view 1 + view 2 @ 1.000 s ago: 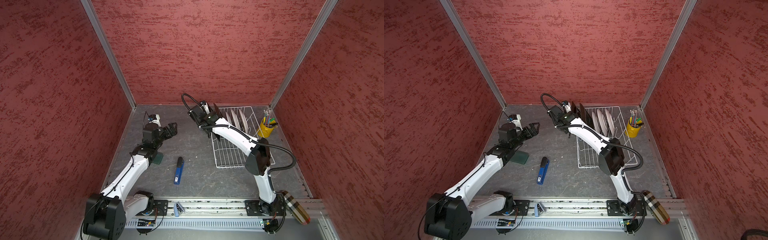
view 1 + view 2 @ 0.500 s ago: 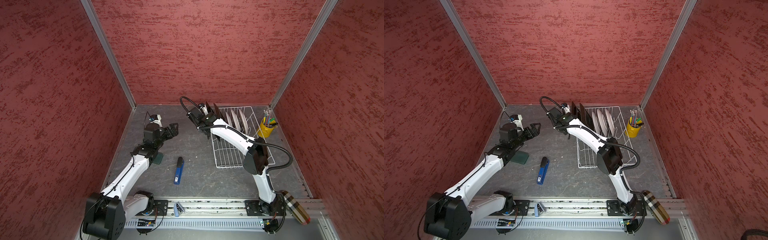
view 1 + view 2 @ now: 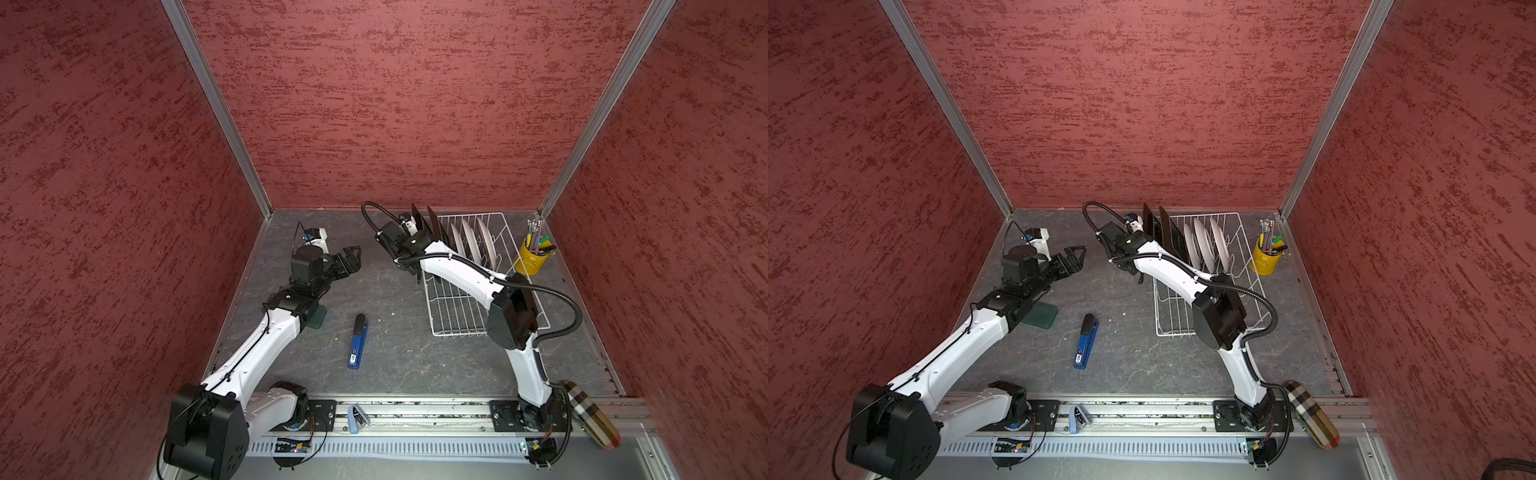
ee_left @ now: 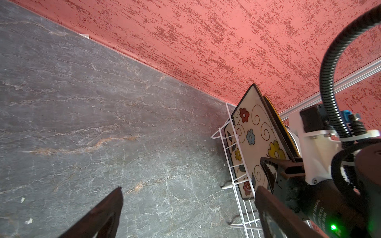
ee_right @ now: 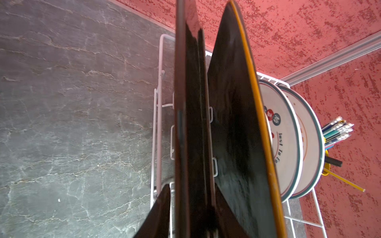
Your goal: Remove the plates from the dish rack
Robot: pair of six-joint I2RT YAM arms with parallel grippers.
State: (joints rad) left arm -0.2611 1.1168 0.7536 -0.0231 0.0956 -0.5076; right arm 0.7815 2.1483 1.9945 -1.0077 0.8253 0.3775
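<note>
A stapler [image 3: 357, 340] lies on the bench [image 3: 399, 374]. Beyond it the left claw [image 3: 354, 258] hovers wide open and empty. Farther back, the right claw [image 5: 192, 197] straddles the end square plate [image 5: 191, 123], and I cannot tell whether it grips. All five plates [image 3: 1200, 245] stand in the rack [image 3: 457, 316].

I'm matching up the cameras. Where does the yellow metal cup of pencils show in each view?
Both top views: yellow metal cup of pencils at back right, beside the white wire dish rack.
Left wrist: not in it.
Right wrist: pencils poking out behind the round white plates.
Shared landmark: the dish rack, in all four.
</note>
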